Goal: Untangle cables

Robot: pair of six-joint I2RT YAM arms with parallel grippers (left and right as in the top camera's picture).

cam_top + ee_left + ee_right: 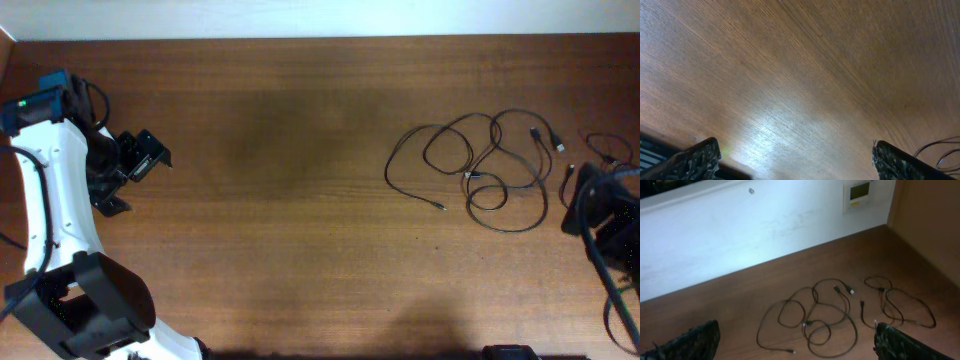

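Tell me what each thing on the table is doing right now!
cables, tangled in overlapping loops, lying loose on the table, not held
left end effector, open, empty, over bare wood far from the cables
right end effector, open, empty, facing the cables, not touching them

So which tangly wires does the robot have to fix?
Find the wooden table, then look at its right side by the black robot arm. The cables are thin black cords lying flat in overlapping loops, far skinnier than the arm beside them.
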